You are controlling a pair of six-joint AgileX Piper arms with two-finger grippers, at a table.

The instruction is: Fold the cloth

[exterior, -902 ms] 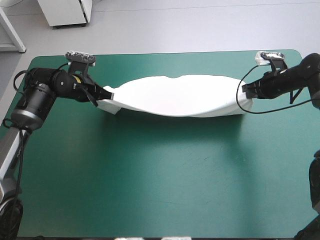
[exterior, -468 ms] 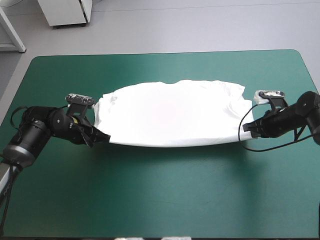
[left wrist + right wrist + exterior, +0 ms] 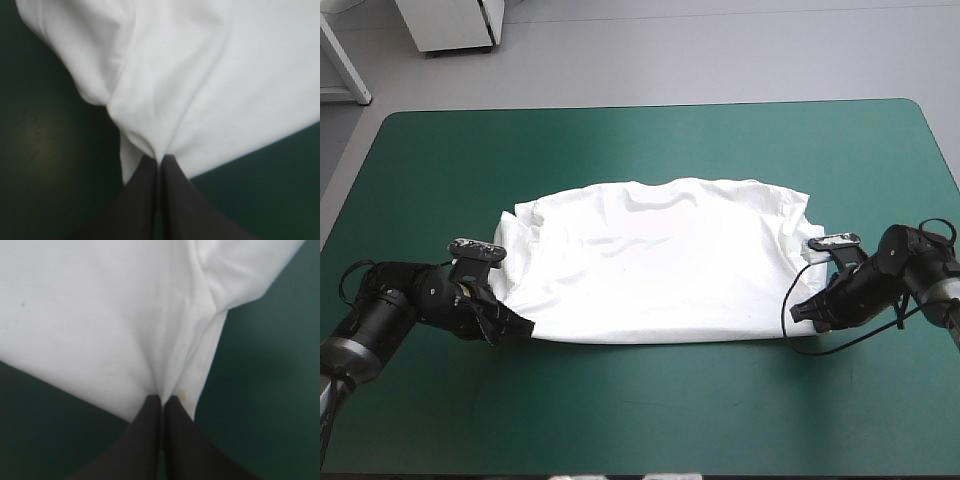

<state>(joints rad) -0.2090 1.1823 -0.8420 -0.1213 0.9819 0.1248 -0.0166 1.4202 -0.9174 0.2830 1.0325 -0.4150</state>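
**A:** What lay nearest the camera?

**B:** A bare strip of the teal-green cover point(image 3: 640, 410), running the whole width of the table's near side.

**A:** And the arms?

**B:** Just past that strip. The left gripper point(image 3: 520, 327) was clamped on the T-shirt point(image 3: 655, 265) at its near left corner. Its black fingers were pinched into one point, with white cloth gathered between them. The right gripper point(image 3: 802, 312) was clamped the same way on the near right corner.

**A:** Where was the shirt itself?

**B:** About mid-table, spread mostly flat. Its near hem ran straight from one gripper to the other. Loose folds bunched just beyond each gripper at the shirt's two sides, and shallow wrinkles crossed its middle.

**A:** And farther back?

**B:** The shirt's far edge curved gently, and past it the cover ran on to the table's far edge.
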